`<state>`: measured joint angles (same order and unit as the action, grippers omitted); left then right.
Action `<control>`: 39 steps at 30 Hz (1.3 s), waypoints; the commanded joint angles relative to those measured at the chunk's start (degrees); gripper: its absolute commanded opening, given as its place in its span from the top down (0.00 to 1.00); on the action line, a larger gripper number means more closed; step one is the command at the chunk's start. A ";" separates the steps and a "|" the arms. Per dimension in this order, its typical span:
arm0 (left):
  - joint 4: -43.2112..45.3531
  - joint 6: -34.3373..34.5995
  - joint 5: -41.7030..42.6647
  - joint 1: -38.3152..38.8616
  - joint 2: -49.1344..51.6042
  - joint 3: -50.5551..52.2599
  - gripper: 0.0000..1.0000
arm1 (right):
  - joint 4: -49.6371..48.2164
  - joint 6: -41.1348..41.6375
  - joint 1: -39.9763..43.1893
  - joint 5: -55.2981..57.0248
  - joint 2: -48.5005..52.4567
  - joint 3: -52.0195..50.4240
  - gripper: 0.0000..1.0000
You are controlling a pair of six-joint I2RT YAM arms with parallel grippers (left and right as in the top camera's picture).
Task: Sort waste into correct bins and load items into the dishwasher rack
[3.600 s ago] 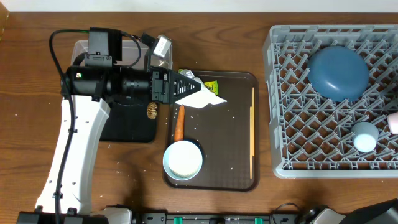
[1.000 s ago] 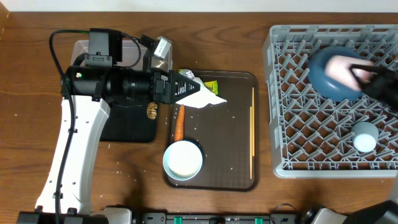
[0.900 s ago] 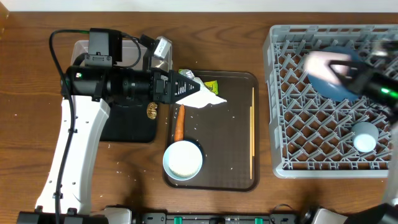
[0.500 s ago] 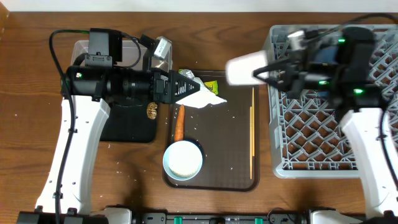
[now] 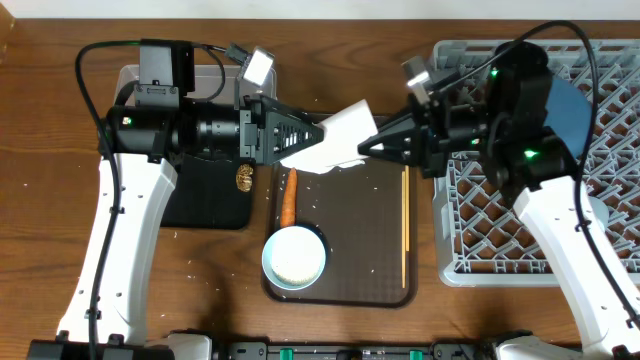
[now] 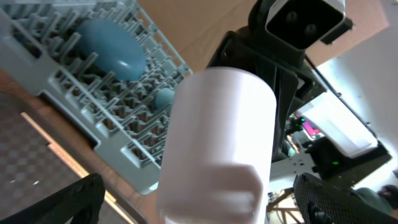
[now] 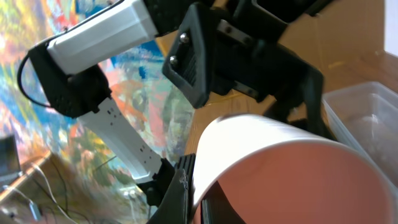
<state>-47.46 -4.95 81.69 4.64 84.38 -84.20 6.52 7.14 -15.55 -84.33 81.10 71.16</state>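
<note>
1. Loaded: dark blue dish [image 6: 109, 46] and small blue cup [image 6: 165, 96] are in the dishwasher rack [image 5: 470, 230].
2. Unsorted on the brown tray [image 5: 360, 260]: carrot [image 5: 287, 200], napkin [image 5: 315, 160], chopsticks [image 5: 404, 220], white bowl [image 5: 294, 257].
3. Right claw [image 5: 365, 147] pinches the pink cup [image 5: 350, 125], aloft over the tray's far edge.
4. Left claw [image 6: 199, 202] is spread wide. The cup is between its fingers; contact unclear.

Carrot [image 5: 288, 200], bowl [image 5: 294, 257], chopsticks [image 5: 405, 225] on the serving tray [image 5: 360, 230], shallow bin [image 5: 210, 205] left of it, rack [image 5: 470, 240] right.
</note>
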 commanded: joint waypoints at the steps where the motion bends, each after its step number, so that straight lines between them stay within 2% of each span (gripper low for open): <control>1: 0.24 -0.81 3.65 0.50 0.22 -0.02 0.03 | -2.58 -0.33 -2.62 -1.18 -1.18 0.63 0.99; 8: 0.26 -0.81 3.82 2.80 0.22 -0.02 0.02 | -4.59 -0.35 -3.98 5.68 -1.18 0.63 0.99; 13: 0.26 -0.81 3.80 3.32 0.22 -0.02 0.03 | -7.19 -0.33 -3.98 6.58 -1.18 0.63 0.99; 15: 0.28 -0.83 3.80 3.32 0.22 -0.02 0.08 | -8.26 -0.33 -3.98 6.58 -1.18 0.63 0.98; 18: 0.28 -0.83 3.76 3.32 0.22 -0.02 0.25 | -8.98 -0.33 -3.98 7.85 -1.18 0.63 0.98; 20: 0.31 -0.83 3.26 3.32 0.22 -0.02 0.26 | -9.35 -0.31 -3.98 7.82 -1.18 0.63 0.97; 22: 0.31 -0.83 2.36 3.32 0.22 -0.02 0.35 | -9.35 -0.02 -3.98 7.82 -1.18 0.63 0.96; 23: 0.33 -0.83 2.12 3.32 0.22 -0.02 0.37 | -9.38 0.35 -3.98 7.82 -1.18 0.63 0.87; 24: 0.33 -0.81 1.77 3.32 0.22 -0.02 0.37 | -9.33 0.61 -3.96 7.78 -1.18 0.63 0.71; 25: 0.42 -0.81 1.57 3.32 0.22 -0.02 0.37 | -9.29 1.11 -3.91 7.78 -1.18 0.63 0.48; 27: 0.52 -0.81 1.57 3.30 0.22 -0.02 0.37 | -8.33 1.40 -3.52 7.80 -1.18 0.63 0.35; 30: 0.48 -0.81 0.90 3.32 0.22 -0.02 0.37 | -5.95 2.10 -1.44 7.85 -1.18 0.63 0.29; 35: 0.46 -0.59 -1.64 3.32 0.20 -0.02 0.38 | -5.84 6.73 2.82 8.00 -1.18 0.63 0.30; 39: 0.46 -0.59 -1.88 3.32 0.20 -0.02 0.38 | -5.38 13.73 6.45 11.21 -1.18 0.63 0.32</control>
<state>-47.24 -4.95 80.44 7.94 84.38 -84.09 0.86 14.35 -11.33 -75.64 80.82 71.16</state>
